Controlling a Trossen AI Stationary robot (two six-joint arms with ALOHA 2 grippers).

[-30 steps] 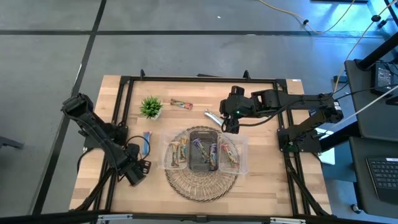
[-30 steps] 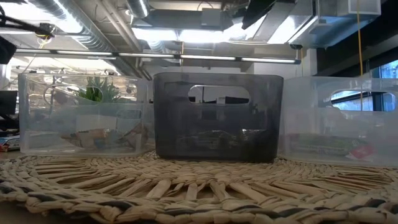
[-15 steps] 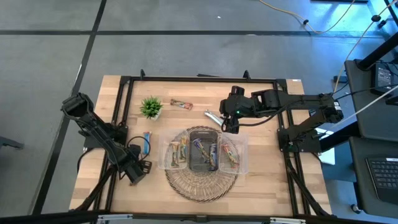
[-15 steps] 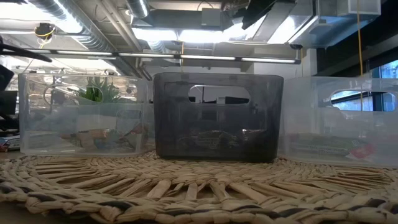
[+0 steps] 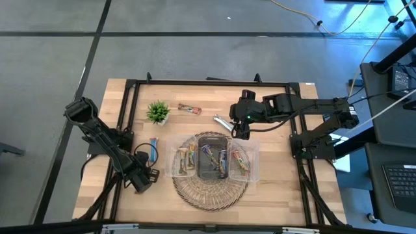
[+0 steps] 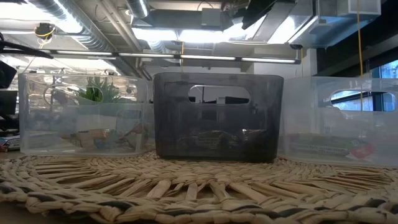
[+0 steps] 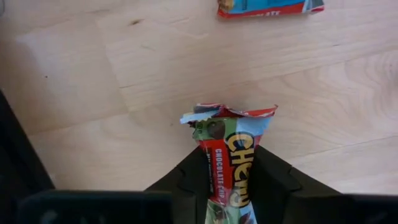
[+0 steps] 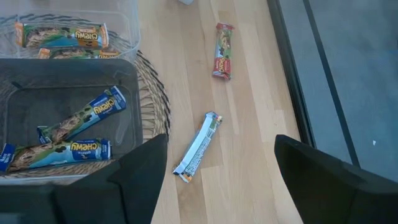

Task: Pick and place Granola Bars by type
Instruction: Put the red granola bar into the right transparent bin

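Note:
A granola bar in a red and pale-blue wrapper (image 7: 230,134) lies flat on the wooden table near its left front, and my left gripper (image 7: 231,171) is shut on it. In the high view the gripper (image 5: 144,177) hides this bar. A blue bar (image 5: 153,148) lies just beyond it. Loose on the table lie a red-brown bar (image 5: 189,108) and a silver bar (image 8: 199,146). My right gripper (image 8: 221,180) hangs open above the silver bar, touching nothing. My left gripper pinches the bar's two long edges (image 7: 212,163) between its two fingers, which come from above, pointing down, and lie across the bar. The bar's crimped end (image 7: 229,115) sticks out past the fingers. The bar rests flat on the table.
Three bins stand in a row on a round woven mat (image 5: 209,192): a clear one (image 5: 184,159) with tan-yellow bars, a dark one (image 5: 212,156) with blue bars, a clear one (image 5: 242,159). A small potted plant (image 5: 158,112) stands at the far left. Black frame rails edge the table.
My left arm has sunk a little toward the table at the left front. The right arm has kept still.

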